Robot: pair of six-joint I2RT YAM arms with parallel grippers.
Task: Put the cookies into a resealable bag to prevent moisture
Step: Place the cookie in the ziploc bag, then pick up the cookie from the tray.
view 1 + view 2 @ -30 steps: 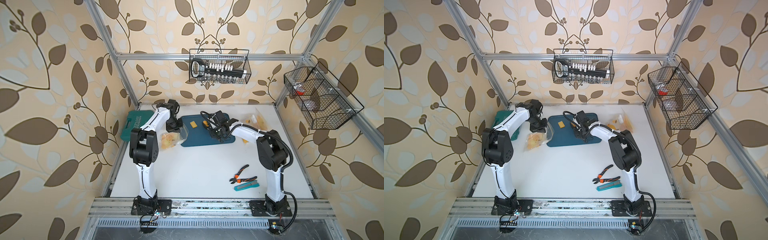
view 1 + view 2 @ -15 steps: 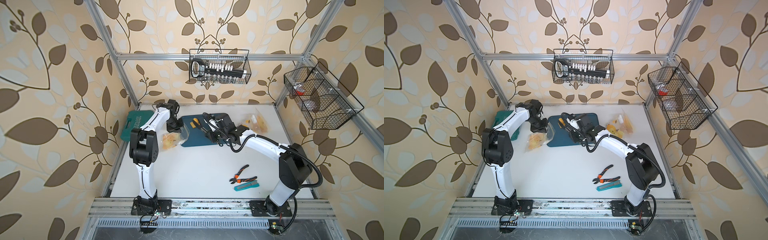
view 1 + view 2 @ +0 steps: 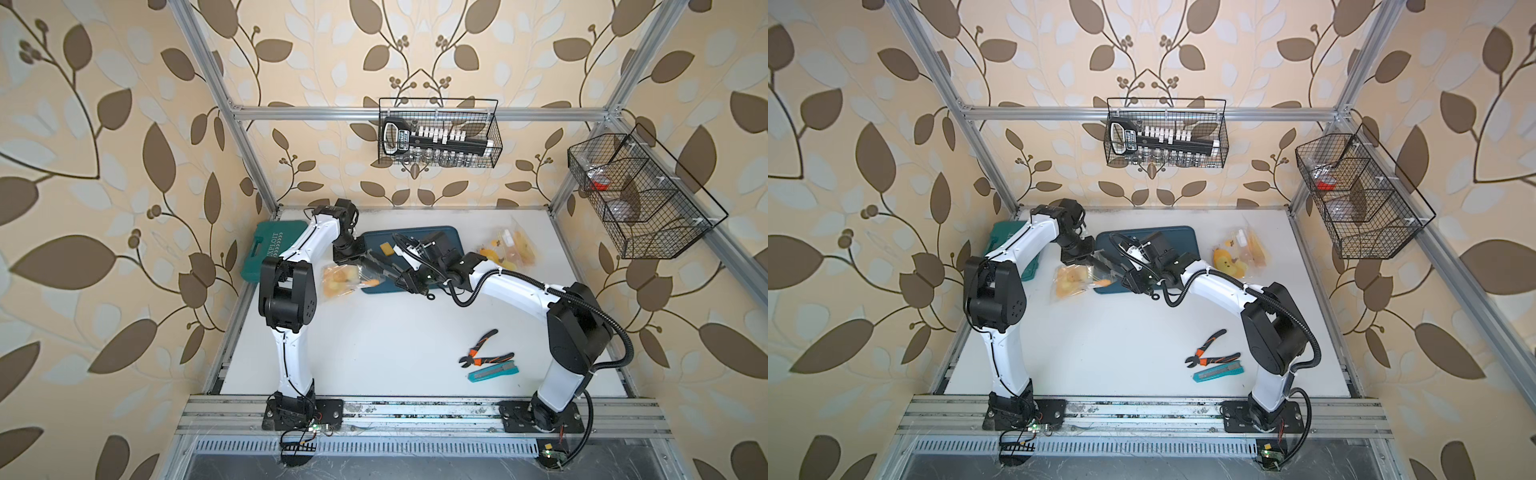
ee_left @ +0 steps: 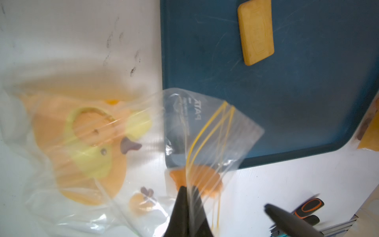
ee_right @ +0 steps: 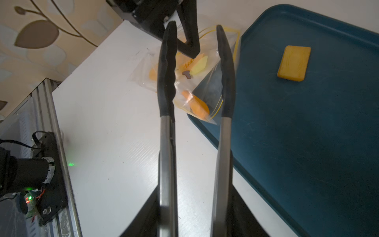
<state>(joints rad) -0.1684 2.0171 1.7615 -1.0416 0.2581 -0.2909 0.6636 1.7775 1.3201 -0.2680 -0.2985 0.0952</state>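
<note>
My left gripper (image 4: 188, 187) is shut on the rim of a clear resealable bag (image 4: 215, 127) with yellow zip lines, holding its mouth up at the tray's corner. An orange cookie (image 4: 207, 180) lies just inside that mouth. My right gripper (image 5: 194, 197) is shut on black-tipped metal tongs (image 5: 167, 71). The tongs' arms stand apart over the bag (image 5: 196, 86) with nothing between them, and the orange cookie (image 5: 198, 105) lies below. A yellow rectangular cookie (image 5: 294, 62) lies on the blue tray (image 5: 307, 143). In a top view both grippers meet at the bag (image 3: 343, 280).
More duck-print bags (image 3: 509, 249) lie at the back right. Orange-handled pliers (image 3: 484, 353) and a teal utility knife (image 3: 492, 371) lie at the front right. A green case (image 3: 272, 249) sits at the left edge. Wire baskets (image 3: 438, 133) hang on the walls.
My right arm has swung the tongs leftward from the tray to the bag's mouth, and the tongs' arms have spread. The orange cookie now lies in the bag. The left gripper kept its hold.
</note>
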